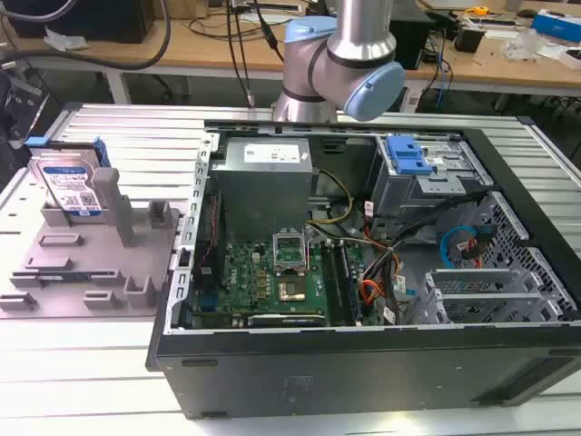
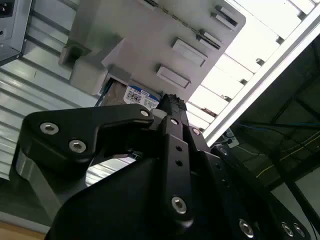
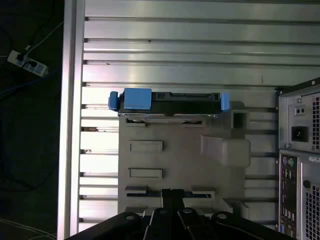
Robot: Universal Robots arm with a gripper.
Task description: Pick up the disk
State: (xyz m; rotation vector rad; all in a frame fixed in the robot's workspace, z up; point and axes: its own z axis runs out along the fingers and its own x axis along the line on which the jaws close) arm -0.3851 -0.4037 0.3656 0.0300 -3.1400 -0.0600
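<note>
Disk (image 1: 71, 186) stands on edge in fixture (image 1: 91, 272), at 9 o'clock from case (image 1: 345, 372) in exterior view. Your gripper (image 3: 172, 194), closed up and holding nothing, is well apart from it. Disk's long axis lies crosswise ahead of gripper.

Background of the workcell. You look across a surface (image 1: 127, 136) of ribbed silver metal slats that run from the exterior view's left to its right. In the first wrist view a plain metal rail (image 3: 72, 125) closes its edge. Behind the surface, in the exterior view, long wooden benches (image 1: 191, 50) stand on pale legs, strewn with small items, and dark cables (image 1: 238, 54) hang over their front edge. Beyond the rail you see a dark floor (image 3: 30, 150), where a white power strip (image 3: 26, 62) and thin leads lie. The second wrist view adds loose yellow and blue wires (image 2: 280, 160) on that floor. The slats nearest the rail gleam white with glare.
</note>
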